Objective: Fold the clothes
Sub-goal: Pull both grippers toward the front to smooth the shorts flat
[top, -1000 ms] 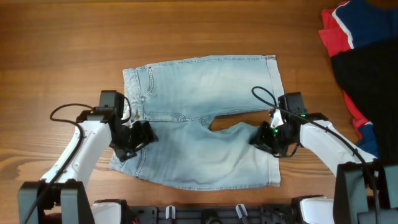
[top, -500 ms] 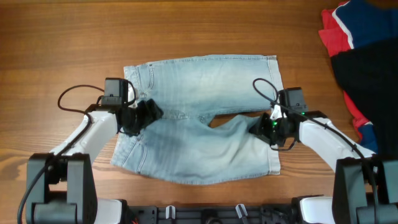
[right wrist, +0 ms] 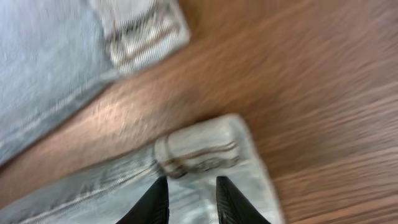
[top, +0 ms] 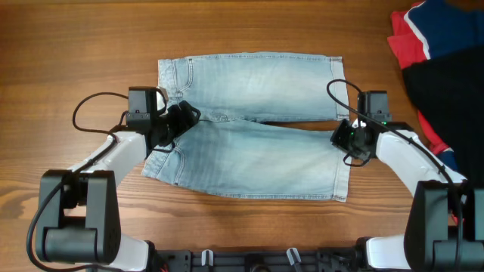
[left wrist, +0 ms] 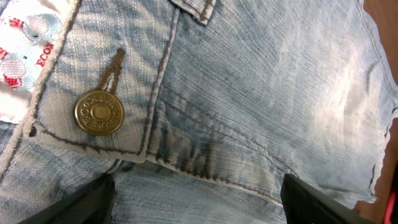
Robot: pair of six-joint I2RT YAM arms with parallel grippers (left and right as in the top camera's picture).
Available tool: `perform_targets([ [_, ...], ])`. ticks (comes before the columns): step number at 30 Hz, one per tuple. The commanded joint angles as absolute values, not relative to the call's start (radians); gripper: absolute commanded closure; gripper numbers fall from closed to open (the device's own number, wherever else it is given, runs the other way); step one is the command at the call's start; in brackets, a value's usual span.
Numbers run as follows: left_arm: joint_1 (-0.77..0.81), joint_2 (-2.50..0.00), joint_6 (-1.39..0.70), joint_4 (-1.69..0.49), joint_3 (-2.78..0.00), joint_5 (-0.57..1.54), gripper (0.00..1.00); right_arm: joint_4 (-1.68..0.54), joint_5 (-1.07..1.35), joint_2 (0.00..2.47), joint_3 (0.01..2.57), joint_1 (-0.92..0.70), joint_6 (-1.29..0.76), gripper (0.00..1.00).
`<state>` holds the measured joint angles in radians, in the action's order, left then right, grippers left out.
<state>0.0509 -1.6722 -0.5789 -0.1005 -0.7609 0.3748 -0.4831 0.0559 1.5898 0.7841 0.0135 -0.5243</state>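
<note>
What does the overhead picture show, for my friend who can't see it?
Pale blue jeans lie flat on a wooden table. The left tool rests at the waistband, the right tool at the leg hems. Red, navy and black clothes are piled in the far right corner.

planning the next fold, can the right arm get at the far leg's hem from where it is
Probably yes. The right fingers pinch the jeans at the near hem; the far hem lies just beyond, uncovered, only bare table between. It must let go first.
</note>
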Motion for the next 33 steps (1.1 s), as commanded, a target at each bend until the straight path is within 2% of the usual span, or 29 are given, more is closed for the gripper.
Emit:
perform_targets([
  [1, 0.047, -1.695, -0.58, -0.15, -0.774, 0.393, 0.14, -0.551, -0.022, 1.604, 0.856, 0.021, -0.456, 0.7],
  [4, 0.047, -1.606, -0.516, -0.326, -0.807, 0.4, 0.1, -0.696, -0.027, 1.573, 0.941, 0.021, -0.38, 0.66],
  [7, 0.041, -1.476, -0.455, -0.464, -0.812, 0.4, 0.01, -0.844, -0.026, 1.502, 1.014, 0.021, -0.373, 0.64],
  [11, -0.012, -1.239, -0.457, -0.727, -0.812, 0.372, 0.0, -0.987, 0.004, 1.352, 1.027, 0.021, -0.367, 0.63],
  [15, -0.037, -1.156, -0.569, -0.952, -0.808, 0.214, 0.0, -1.078, 0.058, 1.276, 1.026, 0.02, -0.366, 0.63],
  [21, -0.038, -1.187, -0.722, -0.891, -0.646, 0.207, 0.0, -1.161, 0.092, 1.276, 0.987, 0.02, -0.371, 0.63],
  [24, -0.038, -1.193, -0.727, -0.765, -0.565, 0.2, 0.01, -1.147, 0.095, 1.276, 0.94, 0.02, -0.374, 0.63],
  [30, -0.038, -1.193, -0.768, -0.722, -0.551, 0.083, 0.03, -1.126, 0.122, 1.276, 0.925, 0.02, -0.373, 0.62],
  [32, -0.038, -1.197, -0.769, -0.694, -0.546, 0.084, 0.12, -1.122, 0.123, 1.276, 0.925, 0.02, -0.373, 0.63],
  [33, -0.038, -1.201, -0.772, -0.691, -0.545, 0.084, 0.23, -1.123, 0.13, 1.276, 0.924, 0.02, -0.373, 0.63],
])
